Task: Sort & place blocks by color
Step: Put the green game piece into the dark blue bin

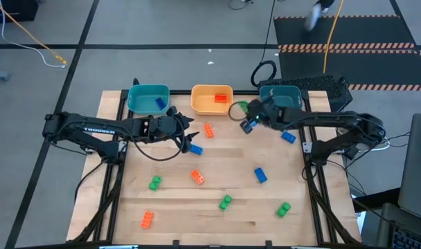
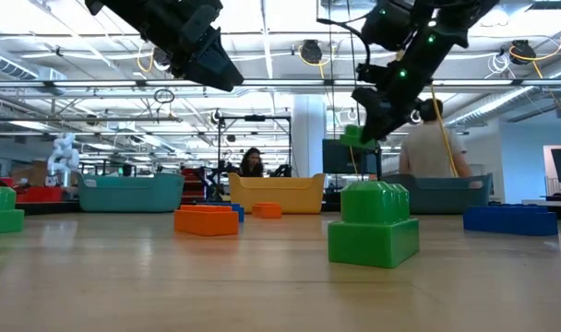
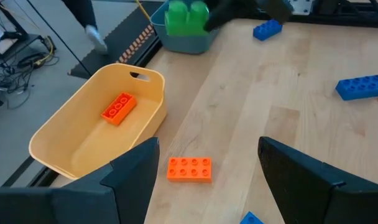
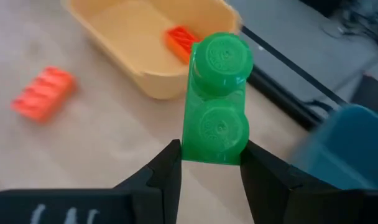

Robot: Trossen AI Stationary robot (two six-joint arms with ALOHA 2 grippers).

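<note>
The right gripper (image 4: 211, 163) pinches a green block (image 4: 216, 102) up near the table's far edge, between the orange tray (image 1: 212, 99) and the right teal tray (image 1: 279, 93). Carry it fully over the teal rim before letting go. The left gripper (image 3: 204, 165) waits open.

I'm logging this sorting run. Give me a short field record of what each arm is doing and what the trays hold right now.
right gripper: jaws shut on a green block, held in the air between the orange tray and the right teal tray
left gripper: jaws open, empty, above an orange block on the table
orange tray: one orange block
left teal tray: one blue block
</note>
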